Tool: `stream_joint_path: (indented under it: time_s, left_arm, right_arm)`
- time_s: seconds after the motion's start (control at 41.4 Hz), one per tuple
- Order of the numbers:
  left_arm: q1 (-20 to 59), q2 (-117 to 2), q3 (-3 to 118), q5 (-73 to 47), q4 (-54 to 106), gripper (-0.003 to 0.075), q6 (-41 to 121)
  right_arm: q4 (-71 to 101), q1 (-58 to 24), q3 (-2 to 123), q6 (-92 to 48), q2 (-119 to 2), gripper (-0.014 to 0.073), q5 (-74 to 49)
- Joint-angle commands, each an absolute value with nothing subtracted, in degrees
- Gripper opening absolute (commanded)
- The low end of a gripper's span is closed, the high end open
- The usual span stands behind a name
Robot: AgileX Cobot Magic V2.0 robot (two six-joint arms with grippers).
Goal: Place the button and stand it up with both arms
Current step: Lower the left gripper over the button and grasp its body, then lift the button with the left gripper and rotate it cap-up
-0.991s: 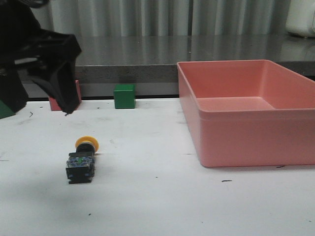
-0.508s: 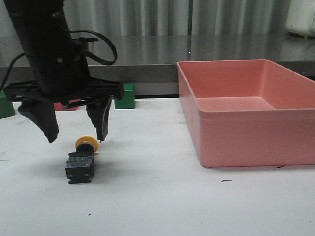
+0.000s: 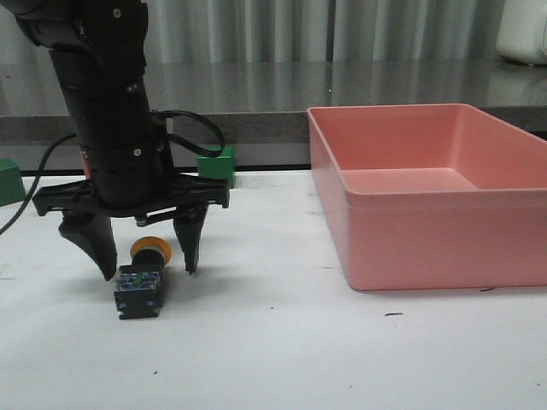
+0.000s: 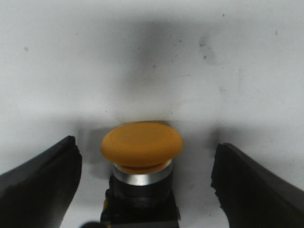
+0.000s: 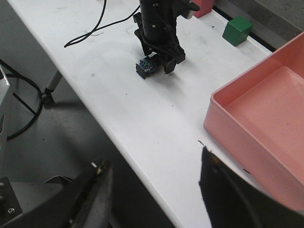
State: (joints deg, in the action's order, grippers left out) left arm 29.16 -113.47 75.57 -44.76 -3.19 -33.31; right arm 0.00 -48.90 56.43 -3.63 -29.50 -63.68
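On the white table (image 3: pixel 282 359) the button (image 3: pixel 141 280) lies on its side, yellow cap pointing away from us. The left gripper (image 3: pixel 147 260) hangs over it with jaws spread wide, one on each side, not touching. The button looks small, hard and light, and its round cap may slip. The blocky black base seems the best place to pinch. The right gripper (image 5: pixel 152 190) is far off, also spread.
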Motion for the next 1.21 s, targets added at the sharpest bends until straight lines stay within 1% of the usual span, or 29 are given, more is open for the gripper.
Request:
stream_joint_path:
  time_s: [0.0, 0.121, 0.266, 0.338, 0.629, 0.798, 0.919, 1.112, 1.185]
  left_arm:
    - [29.4, -111.2, 77.2, -43.8, -3.4, 0.0498, -34.2]
    - [29.6, -111.2, 77.2, -43.6, -3.4, 0.0402, -34.2]
    - [29.6, -111.2, 77.9, -45.1, -3.6, 0.0239, -34.2]
    - [29.6, -111.2, 77.9, -46.1, -4.2, 0.0198, -34.2]
    - [29.6, -109.3, 78.2, -49.9, -8.5, 0.0191, -34.0]
    - [28.8, -104.6, 78.2, -50.0, -8.6, 0.0191, -27.3]
    - [26.0, -101.8, 78.1, -50.0, -6.5, 0.0191, -20.7]
    - [19.4, -97.7, 78.0, -49.6, 1.1, 0.0191, -8.0]
    - [18.0, -95.6, 77.5, -48.5, 1.1, 0.0191, -6.1]
  right_arm:
    - [0.0, -48.6, 57.7, -3.9, -30.0, 0.0435, -60.0]
    - [0.0, -48.6, 57.7, -3.9, -30.0, 0.0435, -60.0]
    - [0.0, -48.6, 57.7, -3.9, -30.0, 0.0435, -60.0]
    - [0.0, -48.6, 57.7, -3.9, -30.0, 0.0435, -60.0]
    - [0.0, -48.6, 57.7, -3.9, -30.0, 0.0435, -60.0]
    - [0.0, -48.6, 57.7, -3.9, -30.0, 0.0435, -60.0]
    - [0.0, -48.6, 57.7, -3.9, -30.0, 0.0435, -60.0]
    - [0.0, -48.6, 57.7, -3.9, -30.0, 0.0435, -60.0]
    - [0.0, -48.6, 57.7, -3.9, -30.0, 0.0435, -60.0]
